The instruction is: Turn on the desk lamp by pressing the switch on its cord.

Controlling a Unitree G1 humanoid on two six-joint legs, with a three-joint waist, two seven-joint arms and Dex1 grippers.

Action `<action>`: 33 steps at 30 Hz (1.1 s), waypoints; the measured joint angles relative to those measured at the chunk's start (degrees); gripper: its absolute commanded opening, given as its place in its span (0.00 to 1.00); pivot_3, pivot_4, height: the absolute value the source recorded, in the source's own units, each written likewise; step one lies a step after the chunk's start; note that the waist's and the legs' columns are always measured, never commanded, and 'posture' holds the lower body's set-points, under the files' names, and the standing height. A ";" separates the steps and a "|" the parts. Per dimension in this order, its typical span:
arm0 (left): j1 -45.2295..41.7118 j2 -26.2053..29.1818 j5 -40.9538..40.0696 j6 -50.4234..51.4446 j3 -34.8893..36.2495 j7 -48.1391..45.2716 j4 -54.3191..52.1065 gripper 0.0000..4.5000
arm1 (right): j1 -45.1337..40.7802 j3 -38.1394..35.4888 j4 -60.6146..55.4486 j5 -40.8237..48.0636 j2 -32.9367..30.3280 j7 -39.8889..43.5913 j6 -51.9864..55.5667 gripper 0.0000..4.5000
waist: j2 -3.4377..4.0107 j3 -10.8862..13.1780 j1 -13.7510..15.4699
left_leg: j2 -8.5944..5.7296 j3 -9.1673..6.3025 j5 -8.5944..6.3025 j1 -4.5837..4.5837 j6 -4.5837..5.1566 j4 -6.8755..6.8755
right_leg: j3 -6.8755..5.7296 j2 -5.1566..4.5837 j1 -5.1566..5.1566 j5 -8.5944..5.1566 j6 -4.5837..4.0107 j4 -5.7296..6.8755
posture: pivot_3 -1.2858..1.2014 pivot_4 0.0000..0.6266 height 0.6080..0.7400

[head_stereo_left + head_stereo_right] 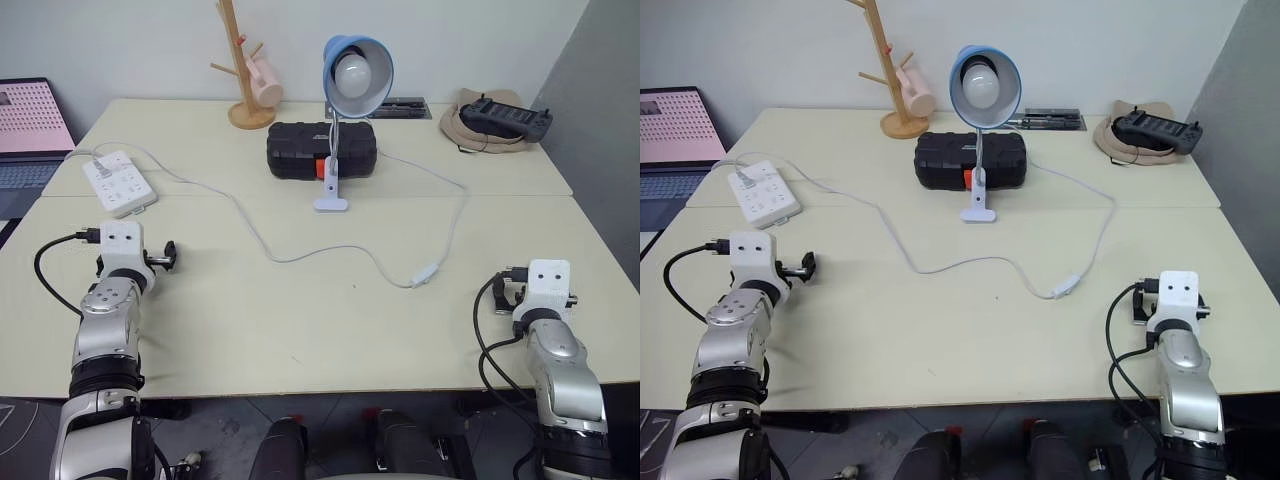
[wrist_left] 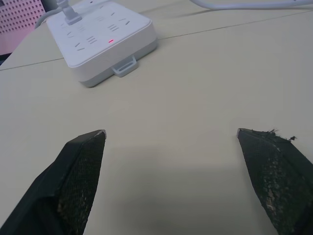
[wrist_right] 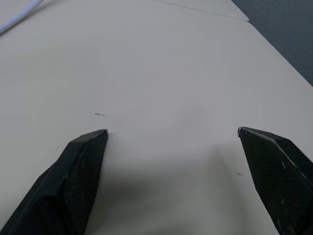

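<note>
Ahead of the right gripper (image 3: pixel 171 147) and off toward the robot's middle lies the switch (image 1: pixel 427 274), a small white oblong on the cord (image 1: pixel 260 240), flat on the bare table (image 1: pixel 300 330). Its long axis runs on a slant, the far end angled away from the robot and toward its right side. The right gripper hovers near the table's front edge with its two black fingers (image 3: pixel 78 176) spread wide and nothing between them. The left gripper (image 2: pixel 171 147) sits well apart on the other side, also spread wide and empty, with the power strip (image 1: pixel 119 181) just ahead of it. The right arm is judged clearly nearer to the switch, so the press would most likely fall to it, with a reach forward and inward. From the switch, the cord loops away to the desk lamp (image 1: pixel 352 75), which stands farther back at the middle of the table in front of a black case (image 1: pixel 300 150); its bulb looks unlit. The other stretch of cord trails across to the power strip.
</note>
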 measured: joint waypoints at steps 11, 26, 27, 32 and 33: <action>-0.25 0.42 -0.61 0.14 -0.11 -2.67 -0.48 1.00 | 0.83 -1.36 -0.50 0.46 -1.18 1.13 0.40 0.99 | 0.00 0.00 0.02 | -0.01 -0.01 0.00 -0.03 0.00 0.00 | -0.01 0.00 0.00 0.00 0.00 -0.01 | 0.52 0.24 1.00; -9.86 5.45 -4.45 6.49 -7.28 -24.63 -8.44 1.00 | 2.54 -3.27 -12.61 19.85 -18.62 30.54 6.01 0.99 | 0.04 0.04 0.00 | -0.11 -0.02 0.00 -0.07 0.01 0.05 | -0.02 0.06 0.01 -0.01 0.01 -0.03 | 0.52 0.24 1.00; -9.86 5.35 -5.07 7.52 -8.59 -27.12 -10.52 1.00 | 2.60 -2.19 -12.63 20.82 -22.17 34.19 6.07 0.99 | 0.06 0.06 -0.03 | -0.13 -0.02 0.00 -0.07 0.01 0.04 | 0.01 0.04 0.02 -0.01 0.01 -0.04 | 0.52 0.24 1.00; -8.84 2.40 -7.96 12.02 -15.26 -34.62 -22.91 1.00 | -4.00 5.49 -8.37 22.55 -31.34 49.91 2.13 0.99 | 0.04 0.06 -0.24 | -0.12 0.01 0.00 -0.01 0.01 0.08 | 0.01 0.13 0.08 -0.01 0.01 -0.06 | 0.52 0.24 1.00; -8.21 2.10 -8.46 12.82 -15.88 -35.25 -24.70 1.00 | -5.48 6.65 -6.64 22.45 -31.78 51.58 1.15 0.99 | 0.04 0.06 -0.39 | -0.11 0.03 0.00 0.00 0.01 0.07 | 0.03 0.13 0.08 -0.01 0.01 -0.05 | 0.52 0.24 1.00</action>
